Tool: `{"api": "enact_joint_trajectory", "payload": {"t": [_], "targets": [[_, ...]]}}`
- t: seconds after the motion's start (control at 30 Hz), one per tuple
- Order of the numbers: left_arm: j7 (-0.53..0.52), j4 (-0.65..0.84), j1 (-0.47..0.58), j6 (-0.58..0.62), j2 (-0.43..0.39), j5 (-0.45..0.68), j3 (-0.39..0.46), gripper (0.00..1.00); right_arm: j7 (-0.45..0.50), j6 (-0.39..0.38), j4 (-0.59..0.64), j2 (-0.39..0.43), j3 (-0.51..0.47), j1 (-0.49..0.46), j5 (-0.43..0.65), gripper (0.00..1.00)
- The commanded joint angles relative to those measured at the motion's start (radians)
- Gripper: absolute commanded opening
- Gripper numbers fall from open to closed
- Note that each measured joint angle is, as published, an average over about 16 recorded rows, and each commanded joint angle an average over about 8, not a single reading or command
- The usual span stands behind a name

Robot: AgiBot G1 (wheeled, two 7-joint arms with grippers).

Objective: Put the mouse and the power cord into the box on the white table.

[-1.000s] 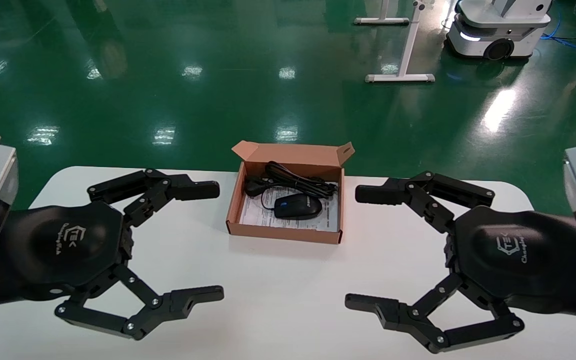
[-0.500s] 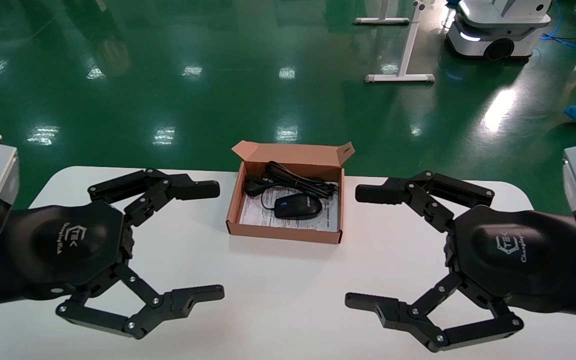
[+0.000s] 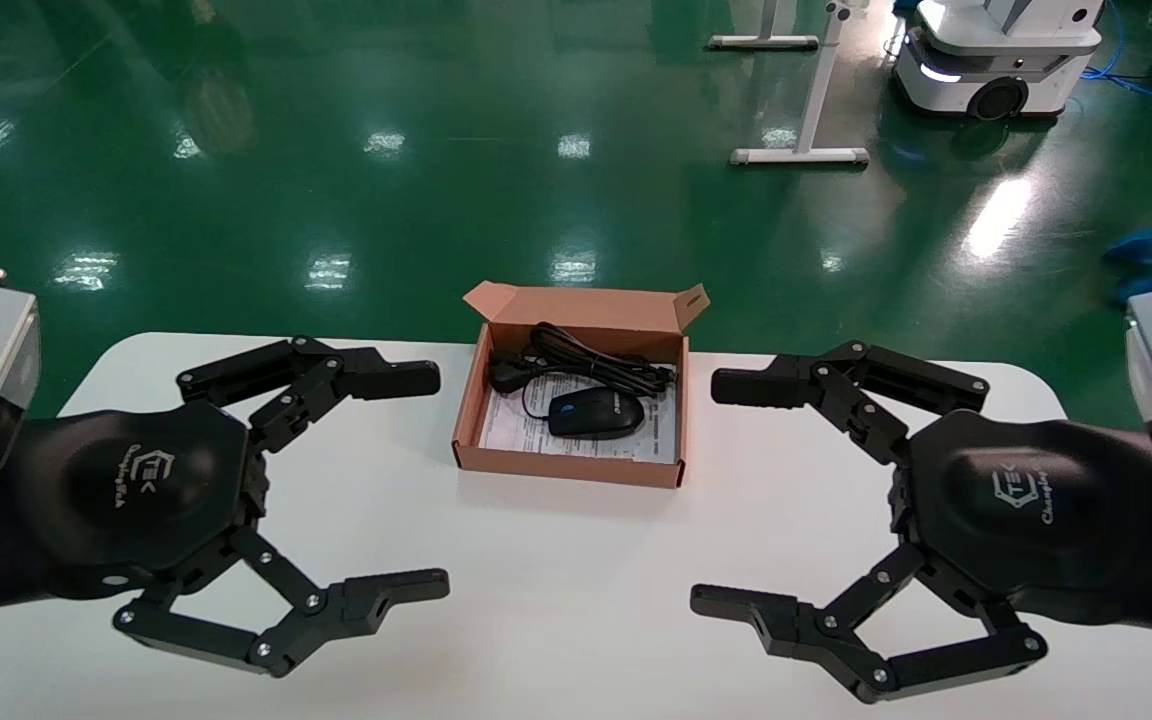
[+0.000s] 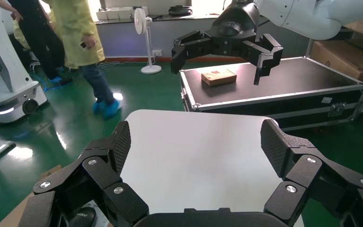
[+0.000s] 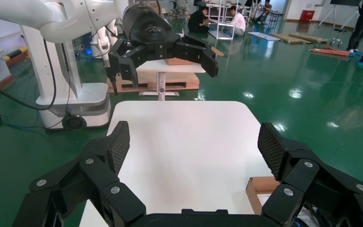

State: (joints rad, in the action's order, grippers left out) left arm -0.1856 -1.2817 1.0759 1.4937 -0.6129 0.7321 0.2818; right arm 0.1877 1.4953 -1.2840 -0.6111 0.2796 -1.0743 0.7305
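Note:
The brown box (image 3: 566,463) stands with its lid up at the far middle of the white table (image 3: 556,590). The black mouse (image 3: 595,412) lies inside it on the white sheet, and the coiled black power cord (image 3: 586,366) lies behind the mouse in the same box. My left gripper (image 3: 416,480) hangs open to the left of the box with nothing between its fingers. My right gripper (image 3: 726,495) hangs open on the box's right, also holding nothing. A corner of the box (image 5: 260,189) shows in the right wrist view.
Green floor lies beyond the table's far edge. A white-legged stand (image 3: 802,152) and a white mobile robot base (image 3: 996,60) are far off at the back right. A black flight case (image 4: 274,90) with a small box on it shows in the left wrist view.
Both grippers and the box's contents have stayed still. Only a person's blue-covered feet at the far right of the floor have shifted.

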Motion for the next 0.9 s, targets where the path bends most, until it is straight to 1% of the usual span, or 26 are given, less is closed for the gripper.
{"api": "enact_joint_trajectory", "payload": {"t": [0.03, 0.9], "targets": [[0.000, 0.000, 0.000, 0.000, 0.000, 0.000, 0.000, 1.00, 0.000, 0.000, 0.000, 0.000, 0.000, 0.000, 0.000, 1.00], [0.000, 0.000, 0.000, 0.000, 0.000, 0.000, 0.000, 1.00, 0.000, 0.000, 0.000, 0.000, 0.000, 0.000, 0.000, 1.00]]}}
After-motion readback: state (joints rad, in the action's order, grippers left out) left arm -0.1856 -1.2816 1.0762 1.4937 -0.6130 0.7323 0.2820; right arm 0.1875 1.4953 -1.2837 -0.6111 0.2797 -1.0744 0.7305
